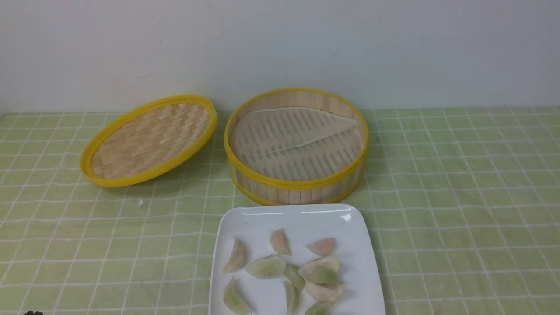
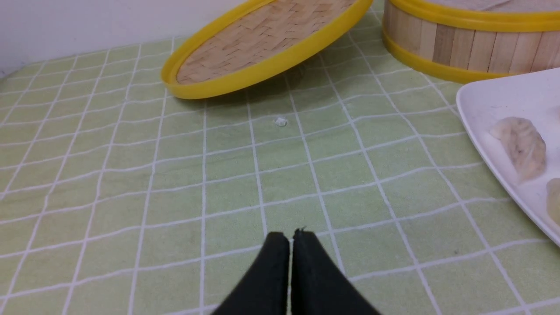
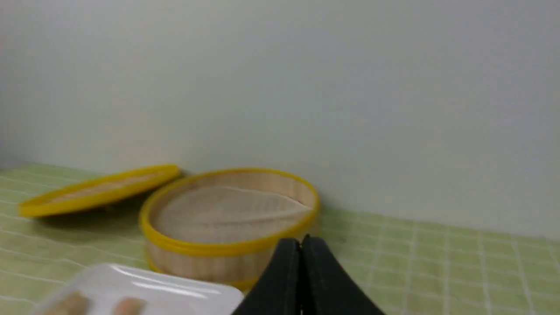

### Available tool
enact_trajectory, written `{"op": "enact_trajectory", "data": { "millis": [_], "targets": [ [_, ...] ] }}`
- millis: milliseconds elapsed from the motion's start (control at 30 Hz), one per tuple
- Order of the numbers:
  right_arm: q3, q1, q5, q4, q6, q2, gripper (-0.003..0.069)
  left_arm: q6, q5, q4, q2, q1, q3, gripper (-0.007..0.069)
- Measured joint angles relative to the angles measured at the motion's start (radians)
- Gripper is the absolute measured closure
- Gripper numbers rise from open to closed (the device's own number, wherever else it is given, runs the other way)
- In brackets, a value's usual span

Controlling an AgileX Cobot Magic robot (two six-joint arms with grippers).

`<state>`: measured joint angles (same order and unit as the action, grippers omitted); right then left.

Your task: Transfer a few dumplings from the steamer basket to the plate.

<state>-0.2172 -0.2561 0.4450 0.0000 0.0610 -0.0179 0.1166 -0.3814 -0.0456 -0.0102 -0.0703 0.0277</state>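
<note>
The steamer basket stands at the back centre, holding only its whitish liner sheet; it also shows in the left wrist view and the right wrist view. The white plate lies in front of it with several dumplings, pale green, pinkish and cream-white. The plate also shows in the left wrist view and the right wrist view. My left gripper is shut and empty above the cloth, left of the plate. My right gripper is shut and empty, well in front of the basket.
The shallow woven lid leans tilted to the left of the basket. A small white crumb lies on the green checked cloth. A white wall rises right behind the basket.
</note>
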Motion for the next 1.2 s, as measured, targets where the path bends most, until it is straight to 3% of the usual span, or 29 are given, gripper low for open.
{"op": "enact_trajectory", "data": {
  "millis": [100,233,1200],
  "targets": [
    [0.119,0.153,-0.014,0.0,-0.001,0.0,0.0671,0.001,0.0,0.0,0.0,0.0,0.0,0.0631],
    [0.222,0.236,-0.043,0.0,-0.003,0.0,0.0671,0.001,0.0,0.0,0.0,0.0,0.0,0.0631],
    [0.238,0.247,-0.058,0.009,-0.003,0.001,0.0671,0.001,-0.001,0.0,0.0,0.0,0.0,0.0631]
  ]
}}
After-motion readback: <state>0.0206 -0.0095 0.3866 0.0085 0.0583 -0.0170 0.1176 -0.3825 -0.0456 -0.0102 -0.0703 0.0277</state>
